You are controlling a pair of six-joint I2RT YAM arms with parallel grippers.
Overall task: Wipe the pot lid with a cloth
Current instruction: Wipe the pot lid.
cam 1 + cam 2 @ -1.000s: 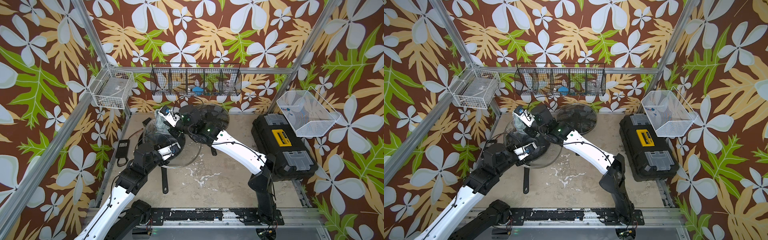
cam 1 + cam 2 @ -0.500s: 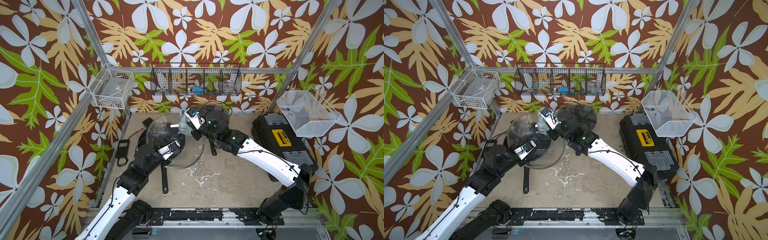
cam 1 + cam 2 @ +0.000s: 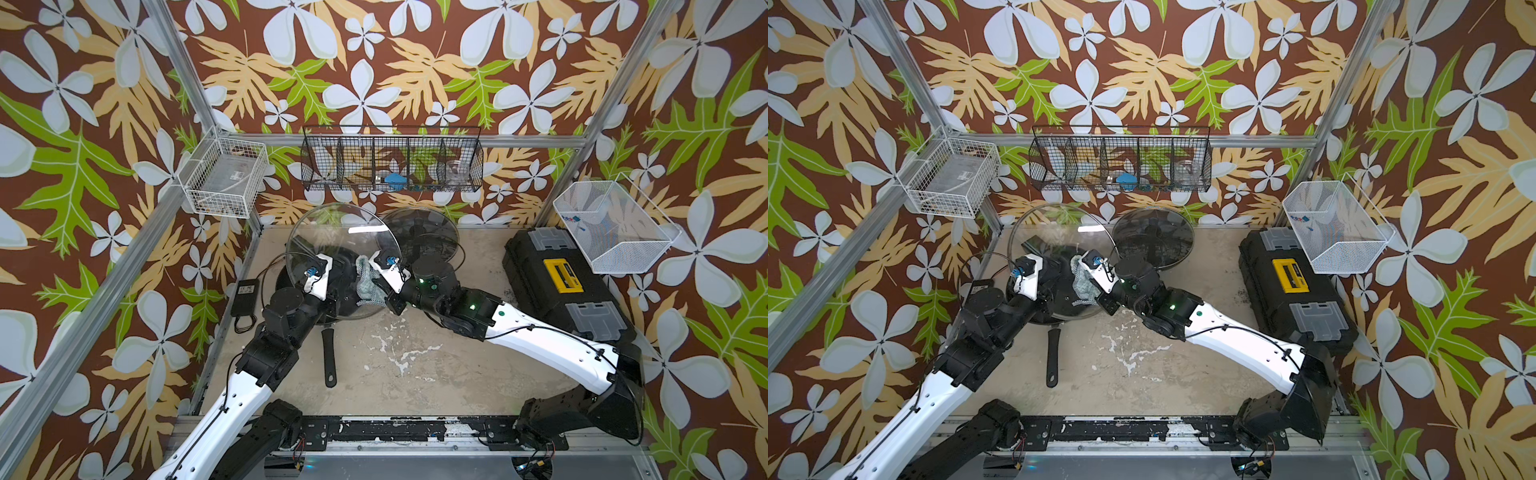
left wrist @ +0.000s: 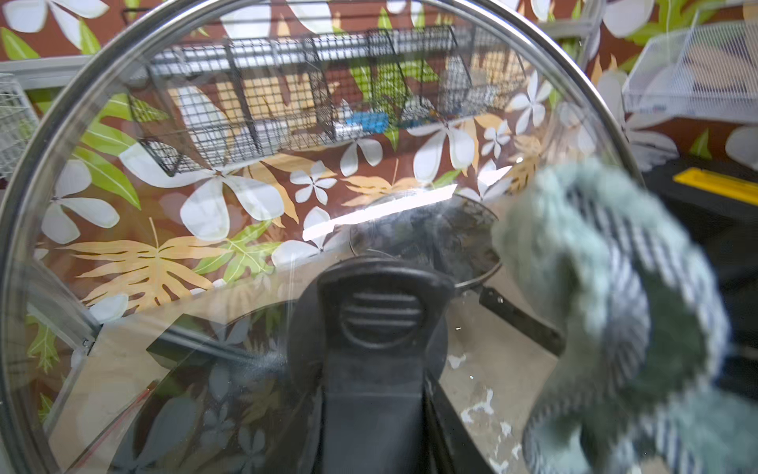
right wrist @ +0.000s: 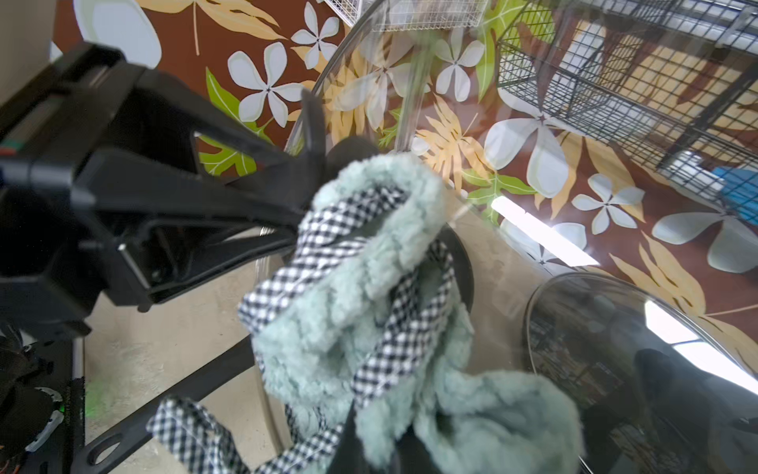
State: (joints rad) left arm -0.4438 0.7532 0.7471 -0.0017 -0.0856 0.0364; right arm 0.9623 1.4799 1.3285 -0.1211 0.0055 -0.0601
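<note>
Pot lid point(image 3: 332, 232) tilted on edge, knob point(image 4: 379, 320) toward left arm point(image 3: 286, 316), left jaws pinching knob, right jaws pinching one bunched cloth point(image 3: 365, 282), second lid point(image 3: 419, 232) behind, on counter point(image 3: 415, 374)

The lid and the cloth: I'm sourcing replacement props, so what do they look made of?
The lid: clear glass, glossy; the wallpaper shows through it and a light strip glints on it. Its rim looks like polished metal, the knob like matte black plastic. The cloth: soft, fluffy pale teal pile, probably microfibre, with a black-and-white checked woven trim.
</note>
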